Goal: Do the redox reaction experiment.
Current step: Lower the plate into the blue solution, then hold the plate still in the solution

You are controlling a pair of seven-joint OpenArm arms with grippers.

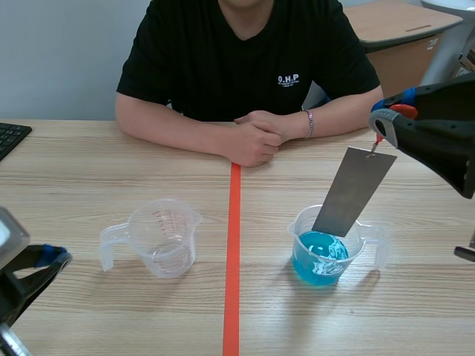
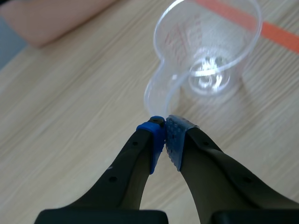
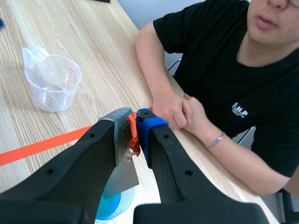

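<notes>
**Status at inspection: strip held above blue liquid, left arm moving**

Nearest to my camera, at the near left corner, the left end effector [image 2: 164,125] moves low over the surface [image 1: 111,170]. I see its two pads pressed together with nothing between them. Its tips point at the handle of the clear measuring cup [image 1: 159,237], just short of it.

That cup stands upright left of the orange-red tape line [image 1: 233,252], and I see no liquid in it.

Right of the line stands a second clear cup [image 1: 300,228], upright, holding blue liquid [image 1: 312,268].

The right end effector [image 3: 135,127] comes in from the right, raised above and beyond that cup. I find it clamped on an orange-red piece hooked through the top end of the metal strip [image 1: 355,189]. The grey strip hangs tilted, its lower end just above the second cup.

At the far side a person sits with clasped hands [image 1: 256,137] resting on the surface. A keyboard [image 1: 11,137] corner shows at the far left.
</notes>
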